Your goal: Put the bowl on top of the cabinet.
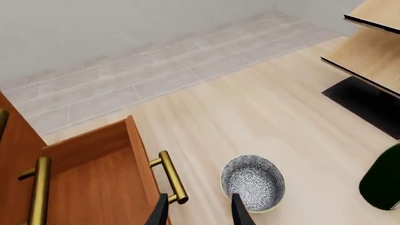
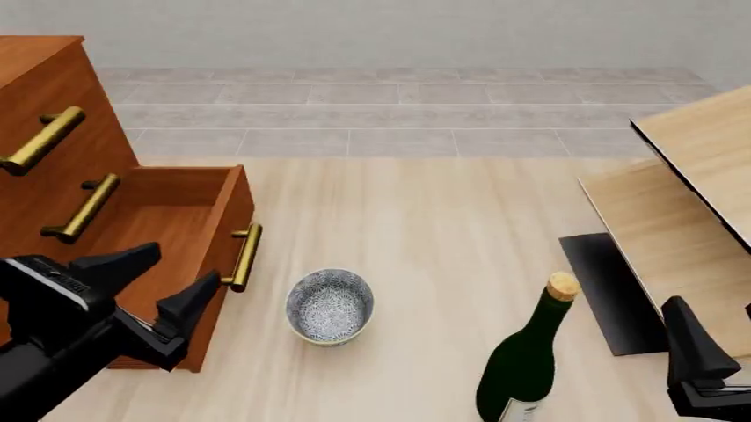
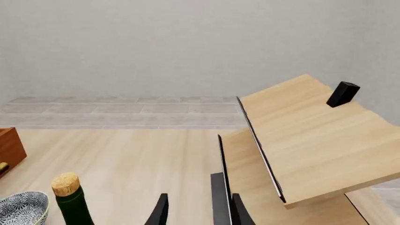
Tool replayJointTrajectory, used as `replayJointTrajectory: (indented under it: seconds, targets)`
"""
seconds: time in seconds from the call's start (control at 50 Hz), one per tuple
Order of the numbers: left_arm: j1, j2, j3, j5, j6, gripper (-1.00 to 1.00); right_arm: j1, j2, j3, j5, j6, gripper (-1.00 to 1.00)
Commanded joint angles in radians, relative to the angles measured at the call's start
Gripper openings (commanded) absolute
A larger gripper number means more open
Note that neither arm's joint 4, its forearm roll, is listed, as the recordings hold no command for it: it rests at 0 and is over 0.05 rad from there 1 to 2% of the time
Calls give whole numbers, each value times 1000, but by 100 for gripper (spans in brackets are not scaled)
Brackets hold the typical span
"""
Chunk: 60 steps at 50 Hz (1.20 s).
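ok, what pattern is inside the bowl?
The bowl has a speckled grey-blue floral pattern inside, with a pale cream rim; clearest in the left wrist view.

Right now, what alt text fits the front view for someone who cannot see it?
A small patterned bowl sits on the pale table, beside the open bottom drawer of a reddish-brown cabinet. The left gripper hovers open over the drawer; a corked green bottle stands nearer the right gripper.

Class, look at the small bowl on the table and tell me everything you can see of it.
The bowl is small and round, with a speckled grey-blue pattern inside and a pale cream outside. It looks ceramic, stands upright and empty on the light wooden table, just beside the cabinet's open bottom drawer, with the wine bottle to its other side. Nothing grips or touches it.
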State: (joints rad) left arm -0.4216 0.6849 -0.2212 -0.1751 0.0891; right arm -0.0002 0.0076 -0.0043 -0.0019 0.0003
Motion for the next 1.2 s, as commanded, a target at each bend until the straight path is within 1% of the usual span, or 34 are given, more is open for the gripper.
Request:
replayJointTrajectory:
  seconds: [0.02, 0.26, 0.3, 0.32, 0.36, 0.4, 0.52, 0.62, 0.66, 0.68, 0.72, 0.78, 0.9, 0.92, 0.96, 1.0, 1.02, 1.06, 1.1, 1.12, 1.14, 1.18, 1.2]
  targets:
    - [-14, 77, -73, 31, -21, 100, 0, 0, 0, 0, 0, 100]
    - [-48, 116, -200, 153, -58, 100, 0, 0, 0, 0, 0, 100]
    - [-58, 110, -212, 164, -38, 100, 0, 0, 0, 0, 0, 100]
    - [-69, 120, -224, 180, -57, 100, 0, 0, 0, 0, 0, 100]
    - [-81, 112, -234, 198, -46, 100, 0, 0, 0, 0, 0, 100]
    - [-103, 114, -254, 225, -61, 100, 0, 0, 0, 0, 0, 100]
    - [-141, 122, -294, 272, -74, 100, 0, 0, 0, 0, 0, 100]
    - [-164, 135, -320, 299, -68, 100, 0, 0, 0, 0, 0, 100]
    - [-180, 141, -333, 314, -79, 100, 0, 0, 0, 0, 0, 100]
    - [-190, 145, -341, 325, -82, 100, 0, 0, 0, 0, 0, 100]
    - [-181, 186, -357, 341, -79, 100, 0, 0, 0, 0, 0, 100]
    - [-195, 190, -368, 352, -96, 100, 0, 0, 0, 0, 0, 100]
    - [-204, 214, -377, 360, -110, 100, 0, 0, 0, 0, 0, 100]
    - [-208, 225, -383, 366, -123, 100, 0, 0, 0, 0, 0, 100]
    - [-212, 227, -385, 368, -120, 100, 0, 0, 0, 0, 0, 100]
    - [-214, 260, -399, 384, -164, 100, 0, 0, 0, 0, 0, 100]
    - [-215, 262, -404, 388, -162, 100, 0, 0, 0, 0, 0, 100]
    - [-206, 281, -413, 389, -196, 100, 0, 0, 0, 0, 0, 100]
    - [-194, 294, -414, 373, -171, 100, 0, 0, 0, 0, 0, 100]
    - [-194, 294, -413, 373, -171, 100, 0, 0, 0, 0, 0, 100]
    - [-190, 316, -414, 372, -203, 100, 0, 0, 0, 0, -1, 100]
    - [-190, 317, -415, 368, -198, 100, 0, 0, 0, 0, 0, 100]
    - [-189, 330, -414, 367, -216, 100, 0, 0, 0, 0, 0, 100]
